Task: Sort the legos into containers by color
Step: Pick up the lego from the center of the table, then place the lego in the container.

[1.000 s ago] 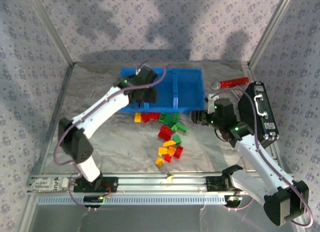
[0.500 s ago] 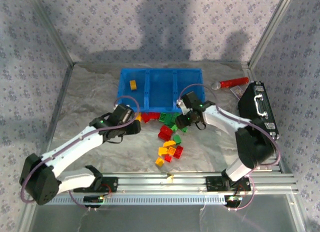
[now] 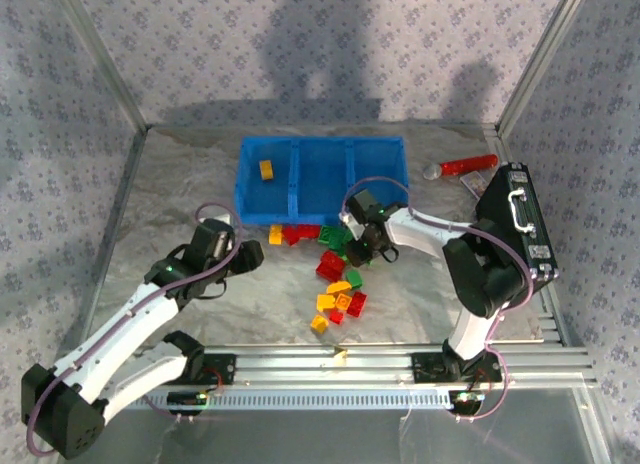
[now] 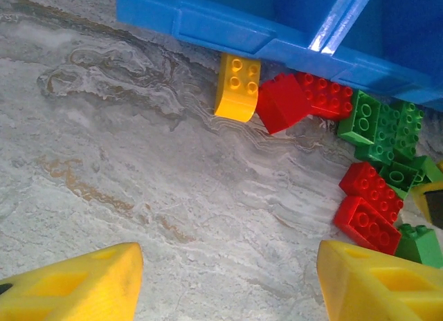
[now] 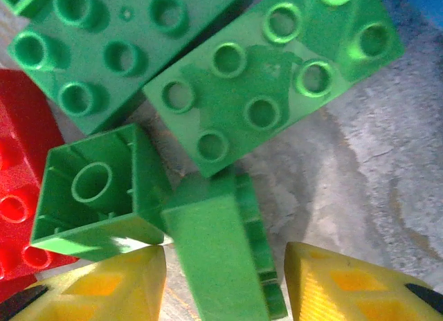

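The blue tray (image 3: 322,198) stands at the back with one yellow brick (image 3: 266,169) in its left compartment. Red, green and yellow legos (image 3: 338,274) lie scattered on the table before it. My left gripper (image 3: 243,257) (image 4: 228,283) is open above bare table, left of a yellow brick (image 4: 237,86) and red bricks (image 4: 287,99) by the tray wall. My right gripper (image 3: 362,249) (image 5: 225,269) is open and low over the green bricks. Its fingers (image 5: 104,286) straddle a green brick (image 5: 218,252) lying on its side, with a gap at the right finger.
A black case (image 3: 522,224) with a silver handle lies at the right edge, and a red cylinder (image 3: 466,165) lies to the left of its far end. A metal rail (image 3: 330,369) runs along the near edge. Bare table stretches left of the pile.
The left arm has pulled back from the tray to the left front, leaving a yellow brick in the left compartment. The right arm swung in from the right and lowered onto the green bricks.
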